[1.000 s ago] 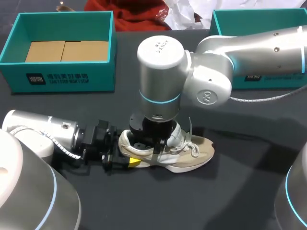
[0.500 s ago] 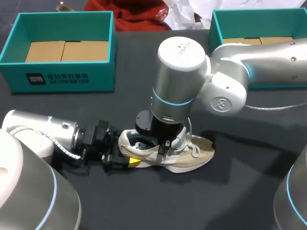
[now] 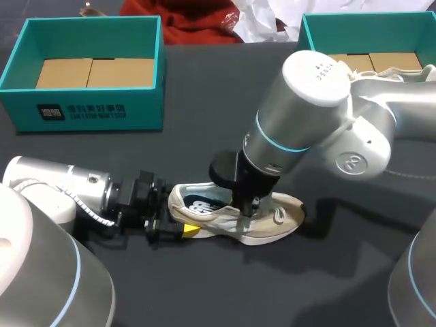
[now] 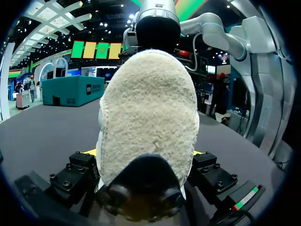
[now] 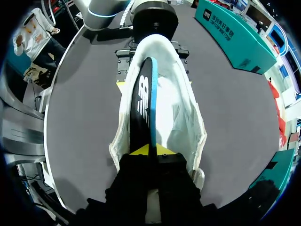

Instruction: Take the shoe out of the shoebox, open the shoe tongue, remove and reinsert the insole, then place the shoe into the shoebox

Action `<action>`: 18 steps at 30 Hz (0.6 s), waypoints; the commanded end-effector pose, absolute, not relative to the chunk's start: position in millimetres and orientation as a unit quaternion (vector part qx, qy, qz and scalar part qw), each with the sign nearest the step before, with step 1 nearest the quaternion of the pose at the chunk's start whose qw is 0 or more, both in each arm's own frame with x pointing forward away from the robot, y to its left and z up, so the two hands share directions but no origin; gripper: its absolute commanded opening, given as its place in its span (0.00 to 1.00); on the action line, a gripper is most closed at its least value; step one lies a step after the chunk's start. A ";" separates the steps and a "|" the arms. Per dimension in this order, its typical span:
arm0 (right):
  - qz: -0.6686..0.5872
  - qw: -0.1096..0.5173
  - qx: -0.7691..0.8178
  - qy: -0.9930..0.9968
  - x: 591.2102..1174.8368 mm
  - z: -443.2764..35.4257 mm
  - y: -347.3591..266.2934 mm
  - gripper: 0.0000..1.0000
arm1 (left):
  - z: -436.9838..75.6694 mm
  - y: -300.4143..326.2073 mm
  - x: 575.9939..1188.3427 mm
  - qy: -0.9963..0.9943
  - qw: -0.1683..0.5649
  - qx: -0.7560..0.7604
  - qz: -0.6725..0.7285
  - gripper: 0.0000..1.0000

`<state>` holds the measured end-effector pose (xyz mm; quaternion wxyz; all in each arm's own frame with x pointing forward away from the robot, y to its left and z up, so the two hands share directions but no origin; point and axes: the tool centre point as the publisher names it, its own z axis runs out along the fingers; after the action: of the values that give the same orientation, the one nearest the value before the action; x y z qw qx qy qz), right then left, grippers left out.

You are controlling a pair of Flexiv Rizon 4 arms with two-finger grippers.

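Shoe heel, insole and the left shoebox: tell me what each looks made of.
The shoe at its heel: beige, matte and fuzzy with a visible nap, likely suede or a synthetic like it. The insole: thin dark sheet with a blue edge, pinched by the right gripper; probably foam under fabric. The shoebox: teal, flat matte walls, seemingly printed cardboard; a plain brown cardboard insert lies inside.
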<state>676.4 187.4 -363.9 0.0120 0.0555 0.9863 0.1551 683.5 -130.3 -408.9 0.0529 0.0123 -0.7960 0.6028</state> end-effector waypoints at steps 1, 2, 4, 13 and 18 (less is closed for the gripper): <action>0.222 0.015 0.052 0.974 676.3 -361.6 173.1 0.00 | -412.5 -127.8 683.6 -0.796 0.053 0.013 0.602 0.00; 0.230 0.017 0.050 0.972 677.7 -361.2 171.8 0.00 | -412.5 -127.8 683.6 -0.796 0.053 0.013 0.602 0.00; 0.239 0.018 0.045 0.970 679.2 -358.7 169.9 0.00 | -412.5 -127.8 683.6 -0.796 0.053 0.013 0.602 0.00; 0.273 0.024 0.000 0.962 686.3 -341.7 177.9 0.00 | -412.5 -127.8 683.6 -0.796 0.053 0.013 0.602 0.00; 0.277 0.015 -0.030 0.960 690.4 -336.7 191.1 0.00 | -412.5 -127.8 683.6 -0.796 0.053 0.013 0.602 0.00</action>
<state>686.0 187.2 -334.7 0.0217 -0.0234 0.9638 0.2648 683.8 -129.9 -409.0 0.0529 0.0128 -0.7961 0.6028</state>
